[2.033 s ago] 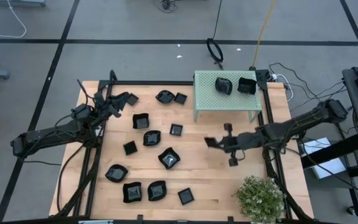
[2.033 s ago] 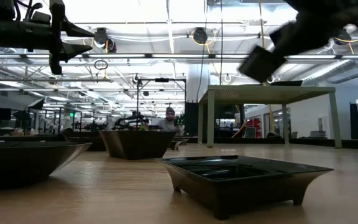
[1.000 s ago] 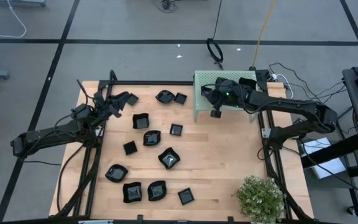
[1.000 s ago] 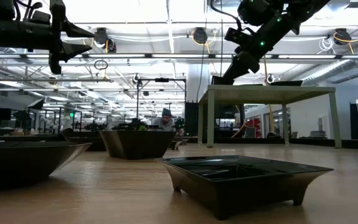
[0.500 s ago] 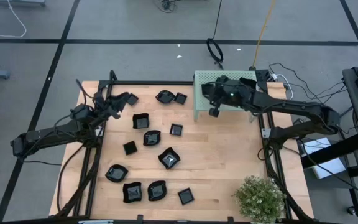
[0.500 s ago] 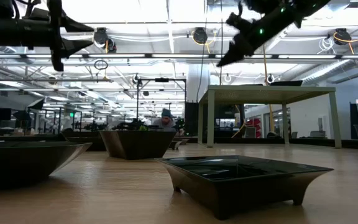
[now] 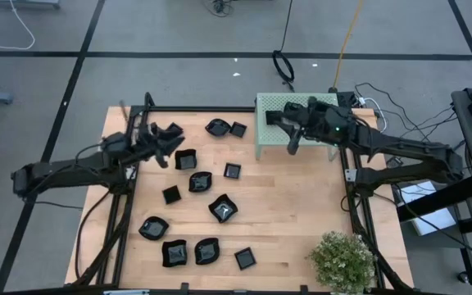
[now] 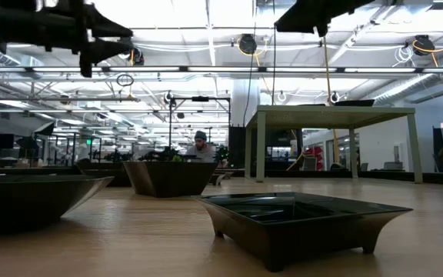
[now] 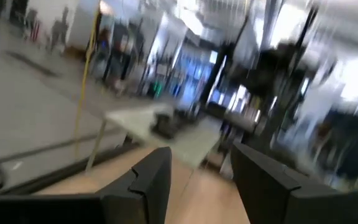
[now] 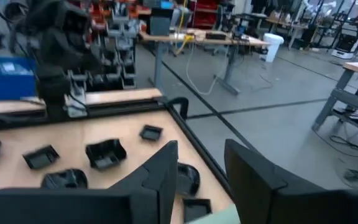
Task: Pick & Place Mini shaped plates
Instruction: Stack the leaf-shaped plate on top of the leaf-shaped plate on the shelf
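Above the pale green perforated box, your right gripper hangs with fingers parted and empty, so I judge a drop just made. Most small glossy black mini shaped plates lie on the wooden table beside the box. Your left gripper, open, hovers over them; next, pick one.

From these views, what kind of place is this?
Likely a robotics lab or workshop: bare concrete floor with taped lines, cables trailing across it, workbenches and storage racks behind the wooden table.
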`<action>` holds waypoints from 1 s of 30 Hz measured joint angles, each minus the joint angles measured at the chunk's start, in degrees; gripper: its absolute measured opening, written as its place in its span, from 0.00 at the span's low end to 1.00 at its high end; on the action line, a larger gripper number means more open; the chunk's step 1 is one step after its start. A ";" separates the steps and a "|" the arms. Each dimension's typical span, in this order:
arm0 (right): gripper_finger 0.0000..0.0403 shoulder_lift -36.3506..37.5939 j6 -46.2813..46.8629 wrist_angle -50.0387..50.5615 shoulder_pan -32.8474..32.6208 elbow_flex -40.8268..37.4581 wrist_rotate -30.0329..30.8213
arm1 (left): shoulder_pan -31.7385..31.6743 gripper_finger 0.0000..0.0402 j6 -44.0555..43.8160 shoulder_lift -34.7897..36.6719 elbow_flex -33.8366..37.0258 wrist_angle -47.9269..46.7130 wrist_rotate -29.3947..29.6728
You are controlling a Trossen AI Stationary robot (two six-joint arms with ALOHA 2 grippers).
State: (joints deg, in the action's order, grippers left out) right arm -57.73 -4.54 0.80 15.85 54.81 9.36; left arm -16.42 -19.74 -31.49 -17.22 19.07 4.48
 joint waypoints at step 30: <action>0.31 -0.18 2.34 9.35 -8.48 -0.07 11.39 | 24.21 0.42 15.14 -40.96 -22.04 -45.51 -4.16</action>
State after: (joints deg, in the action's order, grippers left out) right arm -57.91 -2.20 10.15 7.37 54.74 20.75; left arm 7.79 -4.60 -72.45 -39.27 -26.44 0.32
